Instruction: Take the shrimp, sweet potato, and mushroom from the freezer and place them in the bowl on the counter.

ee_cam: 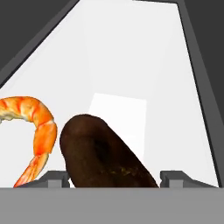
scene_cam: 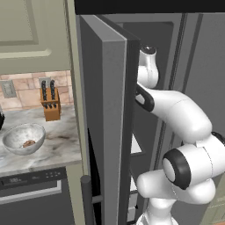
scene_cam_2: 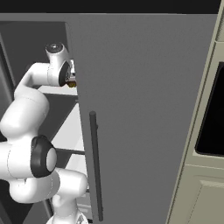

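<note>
brick backsplash (scene_cam: 26,90), knife block (scene_cam: 51,105), dishwasher (scene_cam: 33,197)

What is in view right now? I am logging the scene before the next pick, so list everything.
Curved orange shrimp: one, orange, on the white freezer shelf, left of the brown lump.
Dark brown oblong lump: one, brown, between the finger tips.
Tall dark grey freezer: one, grey, door open.
Whitish-grey mottled bowl: one, on the counter, something brown inside.
Pale marbled counter: one, grey-white.
Wooden knife block: one, brown, against the backsplash.
Dark dishwasher: one, under the counter.
Gripper: one, straddling the lump; contact unclear.
</note>
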